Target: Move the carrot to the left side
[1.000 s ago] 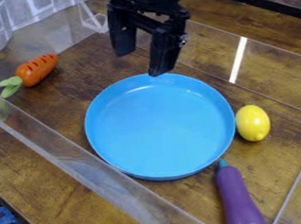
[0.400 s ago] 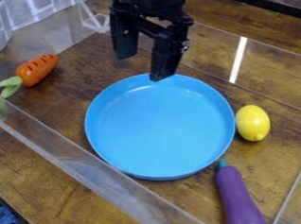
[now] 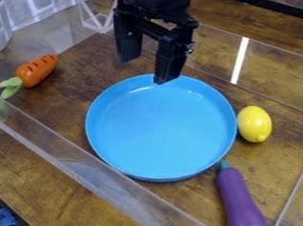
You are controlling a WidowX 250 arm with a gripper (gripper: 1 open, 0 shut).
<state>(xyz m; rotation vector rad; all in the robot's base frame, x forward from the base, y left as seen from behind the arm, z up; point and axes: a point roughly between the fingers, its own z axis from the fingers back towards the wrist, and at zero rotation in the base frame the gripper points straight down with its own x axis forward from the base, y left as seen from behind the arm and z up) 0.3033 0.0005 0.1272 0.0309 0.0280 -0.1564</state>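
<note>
The black two-fingered gripper point(image 3: 156, 62) hangs at the upper centre of the frame, pointing down, with its jaws spread apart and nothing between them. Its fingertips sit above the far rim of the round blue plastic plate point(image 3: 118, 145), which fills the middle of the frame. The plate is empty; only its smooth blue floor is visible.

The small orange toy carrot point(image 3: 38, 69) with dark grooves and a green leafy top lies at the upper left of the frame, well apart from the gripper and clear of the plate. It rests on the dark wooden tabletop point(image 3: 42, 154), tilted, with its leaves toward the left edge. Judged against the task, the carrot lies at the left of the scene, where it has been throughout; the open, empty jaws have not moved it.

The yellow lemon point(image 3: 254, 124) sits just beside the plate's right rim. The long purple eggplant point(image 3: 239, 199) lies at the lower right, its stem end near the plate's lower rim. Clear plastic panels point(image 3: 68, 177) border the work area, presumably to keep objects from rolling off.
</note>
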